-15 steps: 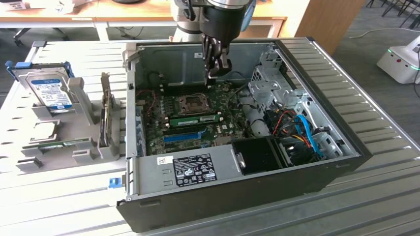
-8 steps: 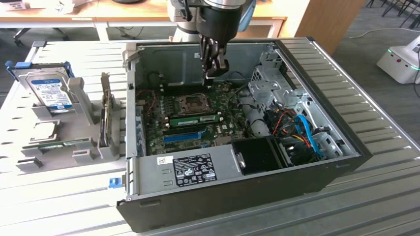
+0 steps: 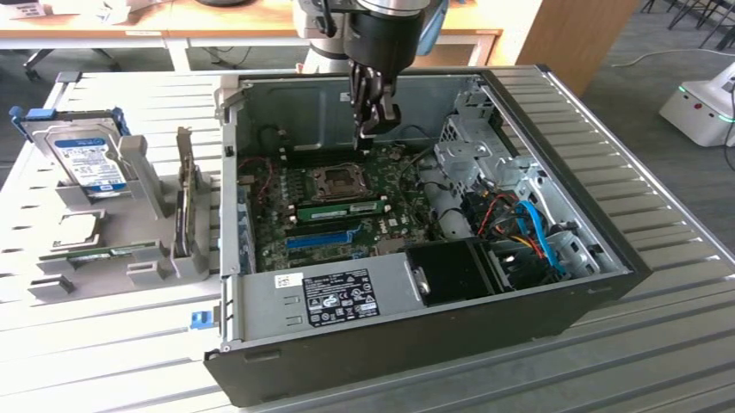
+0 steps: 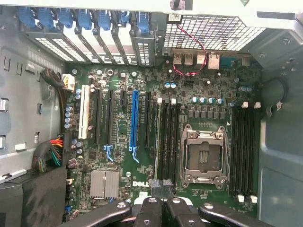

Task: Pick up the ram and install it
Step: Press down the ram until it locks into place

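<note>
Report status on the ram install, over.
Gripper shut, nothing visibly held, above the motherboard. Ram standing in slot beside CPU socket. Nothing in the way.

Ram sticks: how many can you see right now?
1 for certain: the ram stands in a slot between the CPU socket and the blue slot. A slim greenish strip in the grey holder, exterior view's left, may be another; cannot tell.

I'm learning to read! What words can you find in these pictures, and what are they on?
"DELL": white logo on the motherboard.
Black sticker on the metal cover: print too small to read.
Hard drive label: too small to read.
</note>
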`<action>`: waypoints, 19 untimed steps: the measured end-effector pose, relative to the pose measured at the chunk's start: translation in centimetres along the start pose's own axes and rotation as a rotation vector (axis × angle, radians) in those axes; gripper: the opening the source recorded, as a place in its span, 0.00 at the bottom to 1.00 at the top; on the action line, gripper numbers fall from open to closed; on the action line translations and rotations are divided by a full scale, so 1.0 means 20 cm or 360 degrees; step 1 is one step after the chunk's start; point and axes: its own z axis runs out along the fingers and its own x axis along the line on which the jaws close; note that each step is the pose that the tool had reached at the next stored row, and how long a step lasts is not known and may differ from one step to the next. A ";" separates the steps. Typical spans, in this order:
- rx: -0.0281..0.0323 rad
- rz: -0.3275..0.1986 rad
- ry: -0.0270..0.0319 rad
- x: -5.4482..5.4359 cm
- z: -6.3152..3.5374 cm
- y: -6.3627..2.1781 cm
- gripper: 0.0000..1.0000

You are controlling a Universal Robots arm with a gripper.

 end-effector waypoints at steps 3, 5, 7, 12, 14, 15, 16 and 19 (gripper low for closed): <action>0.00001 0.0000 -0.00003 0.00 0.000 -0.008 0.10; 0.00000 0.0000 -0.00002 0.00 -0.001 -0.016 0.10; 0.00001 -0.0001 -0.00004 0.00 -0.001 -0.028 0.10; 0.00001 -0.0006 -0.00007 0.00 -0.002 -0.067 0.10; 0.00001 -0.0011 -0.00005 0.00 -0.002 -0.084 0.10; 0.00001 -0.0013 -0.00005 0.01 -0.002 -0.091 0.10; 0.00003 -0.0015 -0.00006 0.01 -0.002 -0.099 0.10; 0.00003 -0.0022 -0.00005 0.01 -0.002 -0.121 0.10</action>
